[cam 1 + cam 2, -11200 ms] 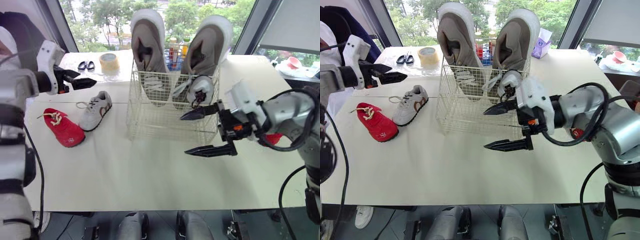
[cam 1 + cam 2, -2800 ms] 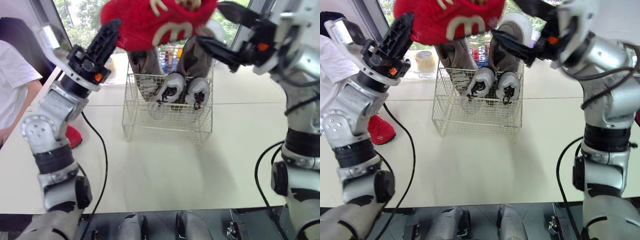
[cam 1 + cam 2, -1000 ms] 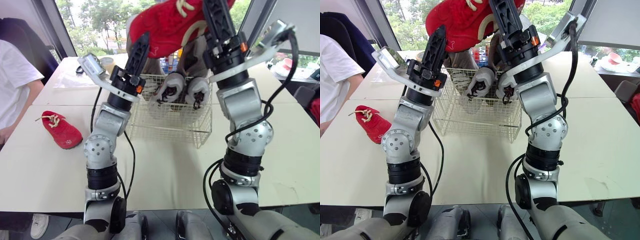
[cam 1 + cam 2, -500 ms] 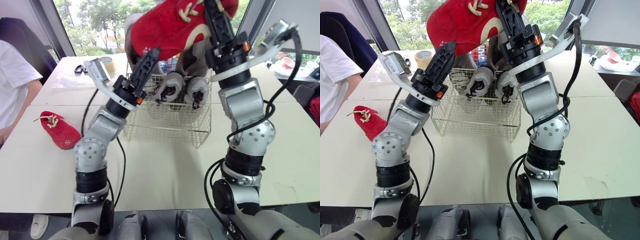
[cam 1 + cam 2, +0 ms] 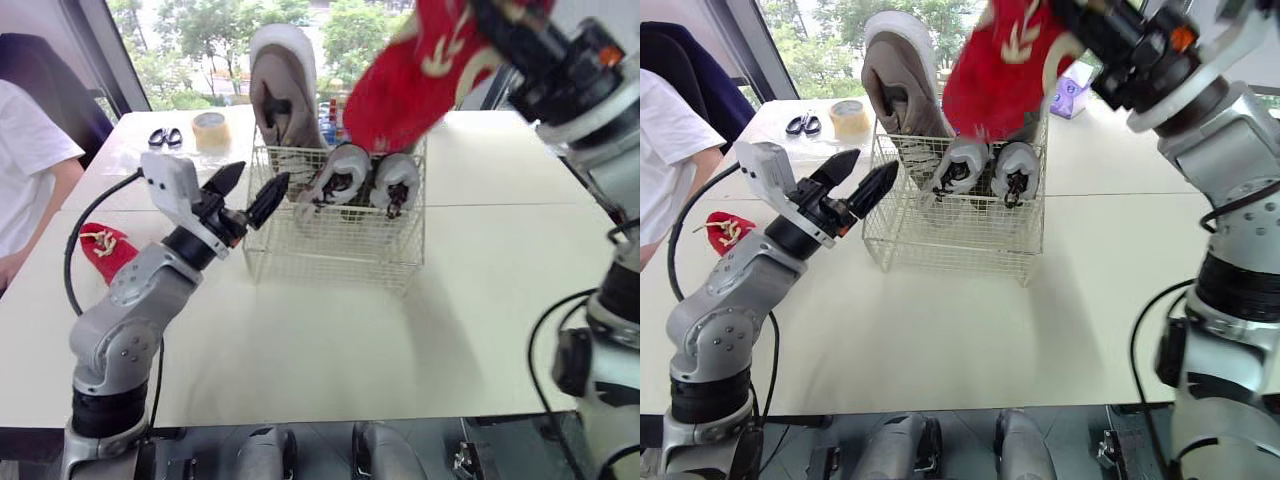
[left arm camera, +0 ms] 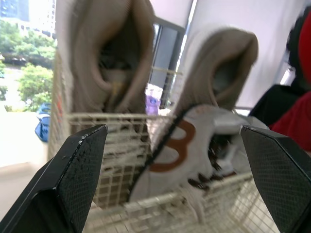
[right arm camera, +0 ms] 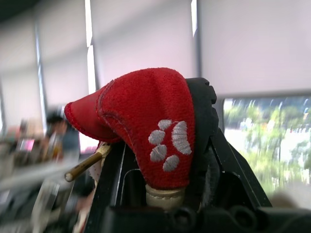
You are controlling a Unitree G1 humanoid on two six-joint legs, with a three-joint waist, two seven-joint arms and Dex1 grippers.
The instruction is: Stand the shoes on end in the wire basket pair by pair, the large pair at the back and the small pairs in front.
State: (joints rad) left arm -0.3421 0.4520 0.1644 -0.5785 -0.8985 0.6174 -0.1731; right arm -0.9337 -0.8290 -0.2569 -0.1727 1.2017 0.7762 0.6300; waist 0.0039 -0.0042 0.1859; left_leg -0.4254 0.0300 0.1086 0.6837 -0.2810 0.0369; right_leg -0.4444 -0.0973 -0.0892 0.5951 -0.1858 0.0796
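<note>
Right wrist view, tool (image 7: 163, 145) clamping red shoe (image 7: 138, 109)

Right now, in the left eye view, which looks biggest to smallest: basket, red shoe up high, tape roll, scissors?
1. wire basket
2. raised red shoe, but nearer the camera, so unsure
3. tape roll, then scissors

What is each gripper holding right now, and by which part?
Right gripper holds the red shoe by its heel end. Left gripper is open and empty.

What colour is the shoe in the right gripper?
The shoe is red with white markings; right eye view.
</note>
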